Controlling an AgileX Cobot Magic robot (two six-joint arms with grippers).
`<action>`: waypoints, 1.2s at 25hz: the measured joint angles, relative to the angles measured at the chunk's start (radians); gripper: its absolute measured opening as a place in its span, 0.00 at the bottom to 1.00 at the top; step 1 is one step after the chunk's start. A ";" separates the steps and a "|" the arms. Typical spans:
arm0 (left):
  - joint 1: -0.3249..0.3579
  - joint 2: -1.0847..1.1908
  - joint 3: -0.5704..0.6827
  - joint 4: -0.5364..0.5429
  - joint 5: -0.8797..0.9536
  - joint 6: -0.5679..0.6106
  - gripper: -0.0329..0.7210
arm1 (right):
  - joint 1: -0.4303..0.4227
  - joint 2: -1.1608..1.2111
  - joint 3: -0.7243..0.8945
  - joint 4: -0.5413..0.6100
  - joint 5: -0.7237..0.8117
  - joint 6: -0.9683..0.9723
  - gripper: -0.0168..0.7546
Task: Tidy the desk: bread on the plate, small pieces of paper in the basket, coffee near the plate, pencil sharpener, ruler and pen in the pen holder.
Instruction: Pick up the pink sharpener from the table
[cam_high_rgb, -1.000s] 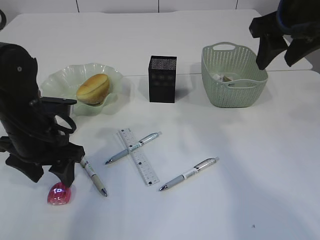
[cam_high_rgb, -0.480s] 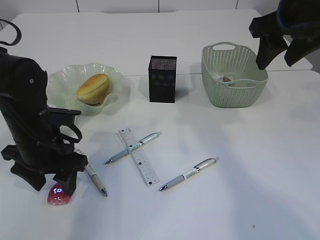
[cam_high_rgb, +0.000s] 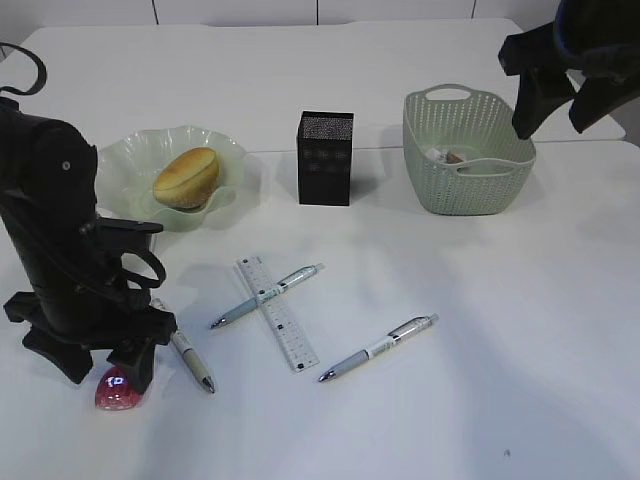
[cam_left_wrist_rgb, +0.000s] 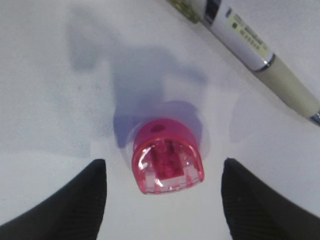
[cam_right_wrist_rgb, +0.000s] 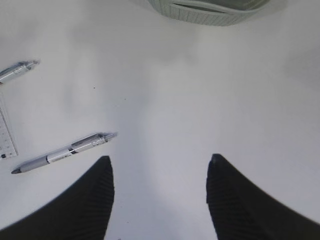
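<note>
We had the left gripper spread open over the pink sharpener, low in the centre of the wrist view, with a finger on either side and neither touching. To grip well, we judged it best to lower squarely, close on its flat sides and stay clear of the pen at upper right. The right gripper hung open and empty at the upper right of the outside view, by the basket.

White panelled wall behind — dark vertical seams, even light.

White wall panels behind, 3 dark vertical seams. Tiny dark speck front right.
</note>
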 joint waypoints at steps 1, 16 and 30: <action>0.000 0.000 0.000 0.000 -0.001 0.000 0.71 | 0.000 0.000 0.000 0.000 0.000 0.001 0.62; 0.000 0.007 -0.001 0.000 -0.012 0.000 0.71 | 0.000 0.000 0.000 0.000 0.000 0.001 0.62; 0.000 0.069 -0.002 -0.036 -0.029 0.000 0.71 | 0.000 0.000 0.000 0.000 0.000 0.001 0.62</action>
